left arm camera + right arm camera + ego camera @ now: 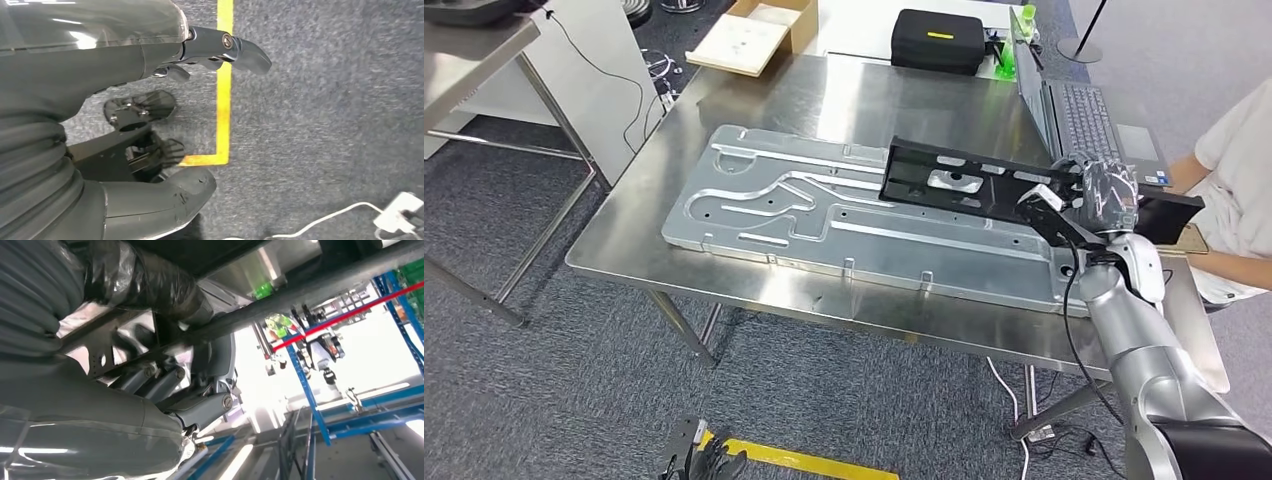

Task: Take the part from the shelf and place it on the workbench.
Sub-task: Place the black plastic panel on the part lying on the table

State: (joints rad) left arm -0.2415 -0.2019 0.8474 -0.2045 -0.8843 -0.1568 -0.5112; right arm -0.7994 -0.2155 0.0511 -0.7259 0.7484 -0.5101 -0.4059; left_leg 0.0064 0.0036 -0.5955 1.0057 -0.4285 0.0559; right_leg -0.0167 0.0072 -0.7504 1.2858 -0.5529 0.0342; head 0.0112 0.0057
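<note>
Head view has my right hand [1102,195] wrapped around one end of the black part [969,185], a long flat bracket with cut-outs, which hangs out level over the right half of the counter [824,95] and above the big machined aluminium plate [864,215] lying there. From the right wrist view I can see the fingers [165,385] curled under the part's edge with the thumb on top, so I judge the grip firm but very much at one end. That is my main worry: most of the part's length sticks out past the hand, so any jolt as I lower could lever it round in the grip or tip its free end into the plate first, scraping both. I cannot tell whether the part is touching the plate yet or just above it. A second risk sits at the counter's right edge, where an open laptop [1089,120] and a seated person's arm [1234,200] are near my hand; a swing of the wrist could clip either. My left hand [220,47] hangs by the floor, fingers loosely apart, holding nothing.
</note>
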